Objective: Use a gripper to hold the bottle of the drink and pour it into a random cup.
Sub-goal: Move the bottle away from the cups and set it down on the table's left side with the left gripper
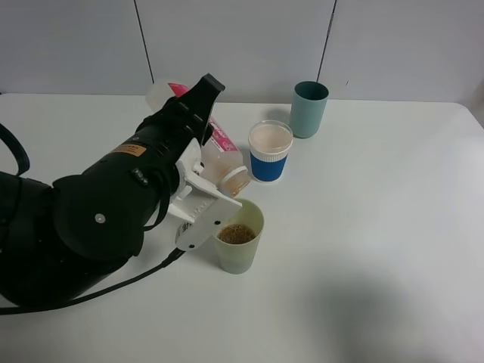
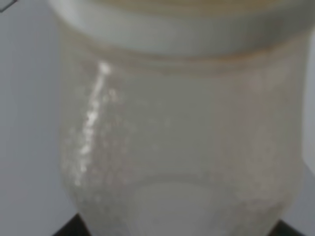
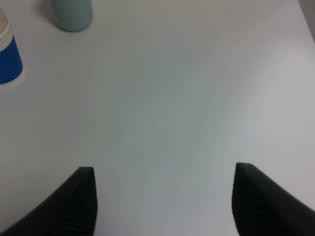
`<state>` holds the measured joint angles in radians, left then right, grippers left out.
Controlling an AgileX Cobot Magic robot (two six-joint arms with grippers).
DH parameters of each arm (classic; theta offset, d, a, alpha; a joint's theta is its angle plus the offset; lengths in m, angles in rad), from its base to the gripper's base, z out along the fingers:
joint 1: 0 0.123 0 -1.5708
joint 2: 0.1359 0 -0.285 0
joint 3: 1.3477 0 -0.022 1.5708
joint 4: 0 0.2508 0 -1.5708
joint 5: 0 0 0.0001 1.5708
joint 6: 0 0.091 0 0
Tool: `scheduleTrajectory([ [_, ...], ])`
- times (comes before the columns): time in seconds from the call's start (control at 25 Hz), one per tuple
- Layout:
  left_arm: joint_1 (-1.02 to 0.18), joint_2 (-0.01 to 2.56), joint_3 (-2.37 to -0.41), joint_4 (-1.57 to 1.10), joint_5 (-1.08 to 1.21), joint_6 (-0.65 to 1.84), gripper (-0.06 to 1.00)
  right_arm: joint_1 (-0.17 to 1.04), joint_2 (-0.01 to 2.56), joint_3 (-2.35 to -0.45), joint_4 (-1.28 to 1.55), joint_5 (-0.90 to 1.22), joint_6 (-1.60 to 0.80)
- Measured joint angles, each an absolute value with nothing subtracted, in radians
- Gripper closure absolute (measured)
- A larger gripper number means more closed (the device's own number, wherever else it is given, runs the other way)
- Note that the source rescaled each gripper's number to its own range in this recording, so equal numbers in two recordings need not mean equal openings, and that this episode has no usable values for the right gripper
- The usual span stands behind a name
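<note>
My left gripper (image 1: 201, 195) is shut on the clear bottle (image 1: 224, 157), holding it tipped with its wide neck down and right, just above the pale yellow-green cup (image 1: 239, 246). The brown drink (image 1: 237, 234) lies in the cup. The bottle's body looks almost empty; its red-and-white label shows beside the arm. In the left wrist view the bottle (image 2: 182, 137) fills the picture, clear and blurred. My right gripper (image 3: 165, 172) is open and empty above bare table, and does not show in the high view.
A blue-and-white paper cup (image 1: 270, 151) stands just behind the yellow-green cup, and a taller teal cup (image 1: 309, 109) behind that; both show in the right wrist view (image 3: 9, 59) (image 3: 73, 14). A black cable (image 1: 113, 287) hangs from my left wrist above the white table (image 1: 378, 227).
</note>
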<state>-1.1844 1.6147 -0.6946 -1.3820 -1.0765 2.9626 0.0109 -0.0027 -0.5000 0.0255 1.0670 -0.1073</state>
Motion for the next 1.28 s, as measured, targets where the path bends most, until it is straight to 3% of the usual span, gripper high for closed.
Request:
scheduleTrajectory([
  [0.44, -1.184, 1.615, -0.695, -1.376, -1.077, 2.95, 0.94, 0.011, -0.003, -0.5, 0.025, 1.067, -0.107],
  [0.76, -1.184, 1.613, -0.695, -1.523, -1.026, 2.836, 0.94, 0.011, -0.003, -0.5, 0.025, 1.067, -0.107],
  [1.28, -1.04, 1.421, -0.695, -1.49, -0.649, 2.435, 0.94, 0.011, -0.003, -0.5, 0.025, 1.067, -0.107],
])
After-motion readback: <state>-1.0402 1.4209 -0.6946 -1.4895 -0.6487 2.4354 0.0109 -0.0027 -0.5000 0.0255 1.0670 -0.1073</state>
